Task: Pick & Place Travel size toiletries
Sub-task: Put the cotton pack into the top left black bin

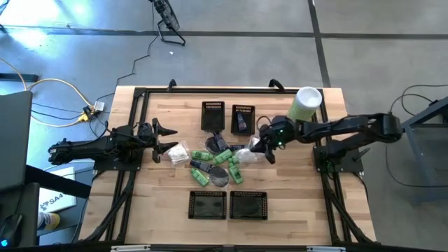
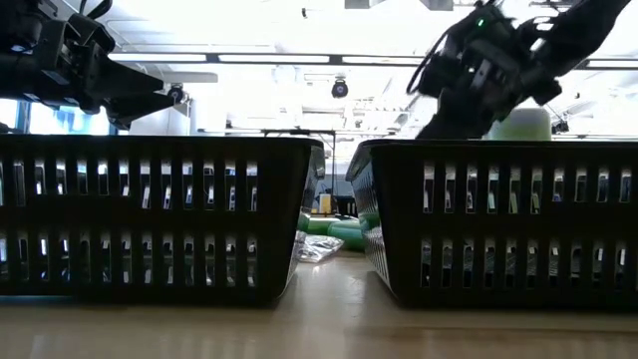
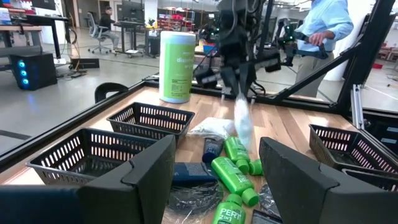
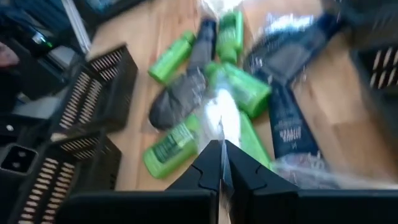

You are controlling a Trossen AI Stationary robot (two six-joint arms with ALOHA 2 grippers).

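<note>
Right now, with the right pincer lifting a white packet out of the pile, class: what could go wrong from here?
1. The right pincer pinches only the top edge of the limp white packet, which hangs free; it could slip out.
2. The dangling packet hangs close above the green bottles and might drag them.
3. The tall pale-green cylinder stands beside the right arm; a sideways swing could topple it.

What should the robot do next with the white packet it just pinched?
Probably lift it a little higher. The right gripper is shut on the white packet, which hangs above the green bottles in the pile. Raising it first should keep it from dragging over them on the way to a basket.
</note>
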